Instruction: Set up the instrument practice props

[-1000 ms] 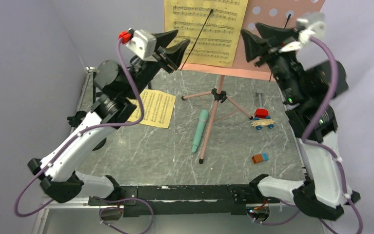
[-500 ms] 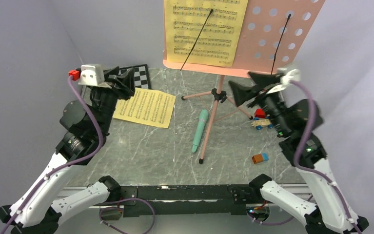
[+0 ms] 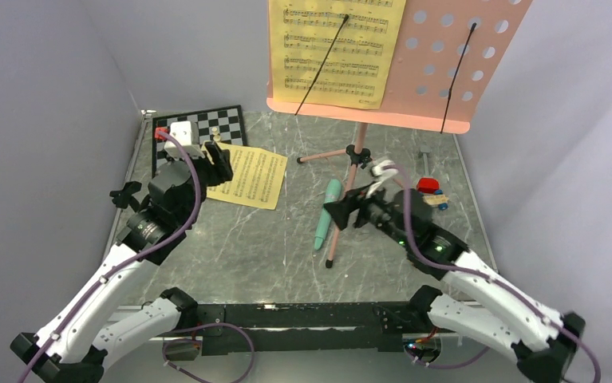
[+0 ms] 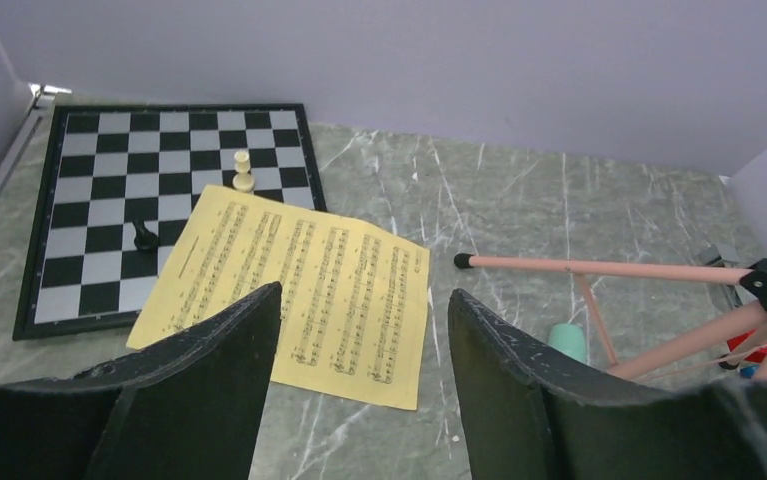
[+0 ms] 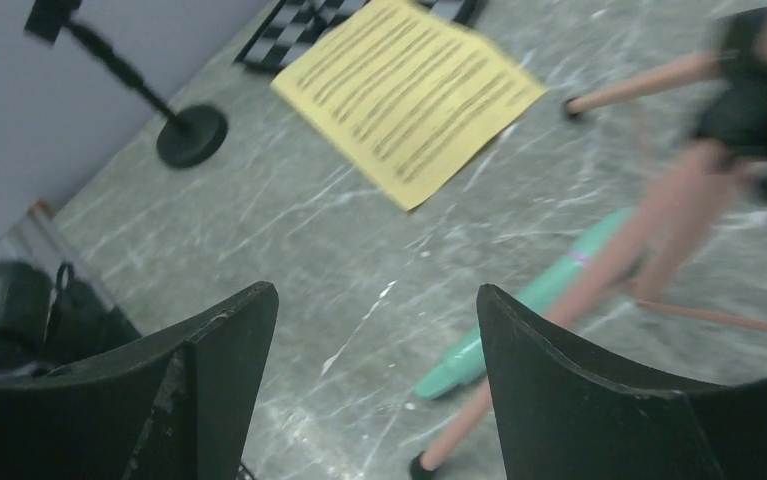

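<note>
so, left hand (image 4: 361, 300) & right hand (image 5: 374, 295) gape empty above veined tabletop (image 4: 519, 200), flat yellow sheet (image 4: 309, 270).

Thin tripod legs (image 3: 342, 215) splay across the table's middle. The front one runs toward the near edge, and the tube (image 3: 325, 214) lies just beside it on its left, with little room between. The pink desk (image 3: 478, 72) overhangs the far side. Bare table (image 3: 246, 255) lies open left of the tube, up to the loose sheet (image 3: 246, 177). Chess pieces (image 4: 243, 170) stand on the board (image 4: 79, 200) behind that sheet, a black stand (image 5: 191, 135) sits by the left wall, and toy blocks (image 3: 428, 190) crowd the right.
</note>
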You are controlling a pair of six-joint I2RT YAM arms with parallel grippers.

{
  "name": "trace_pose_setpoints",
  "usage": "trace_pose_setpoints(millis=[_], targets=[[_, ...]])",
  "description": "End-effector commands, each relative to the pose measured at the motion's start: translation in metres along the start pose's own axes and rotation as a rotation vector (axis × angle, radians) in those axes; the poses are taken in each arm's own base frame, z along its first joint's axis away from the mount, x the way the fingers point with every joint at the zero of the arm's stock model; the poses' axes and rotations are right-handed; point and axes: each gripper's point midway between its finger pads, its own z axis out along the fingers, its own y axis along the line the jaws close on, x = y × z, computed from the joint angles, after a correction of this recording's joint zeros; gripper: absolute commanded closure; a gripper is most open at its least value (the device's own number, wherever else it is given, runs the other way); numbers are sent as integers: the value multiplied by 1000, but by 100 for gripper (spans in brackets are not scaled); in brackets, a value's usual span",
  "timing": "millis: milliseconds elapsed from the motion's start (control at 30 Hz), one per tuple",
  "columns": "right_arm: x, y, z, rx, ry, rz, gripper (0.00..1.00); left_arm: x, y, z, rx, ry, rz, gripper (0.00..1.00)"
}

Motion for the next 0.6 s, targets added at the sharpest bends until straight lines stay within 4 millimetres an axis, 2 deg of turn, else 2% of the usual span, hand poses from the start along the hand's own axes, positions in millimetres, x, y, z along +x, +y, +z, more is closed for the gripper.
trace_pose_setpoints(millis=[0,133,167,200,300,333,367,433,500,567], targets=[[7,42,30,-67,-14,-13,22,20,9,0,-27,53,-67,33],[31,70,64,-157,45,16,22,39,19,0,-53,94,-77,31],[38,75,76,-173,74,13,22,43,22,-1,-62,104,-78,30],[56,78,92,-180,134,-3,21,46,24,-1,-70,114,-79,29],[76,94,132,-254,250,-64,21,51,33,-1,-101,131,-77,25],[77,99,146,-278,274,-75,21,51,35,-1,-110,134,-77,24],[82,100,160,-302,306,-85,21,51,38,-2,-120,136,-76,24],[80,100,190,-333,333,-105,21,51,45,-4,-138,136,-77,23],[76,95,221,-344,347,-129,20,52,51,-6,-153,136,-79,23],[80,83,247,-343,397,-127,19,54,57,-9,-163,141,-81,22]])
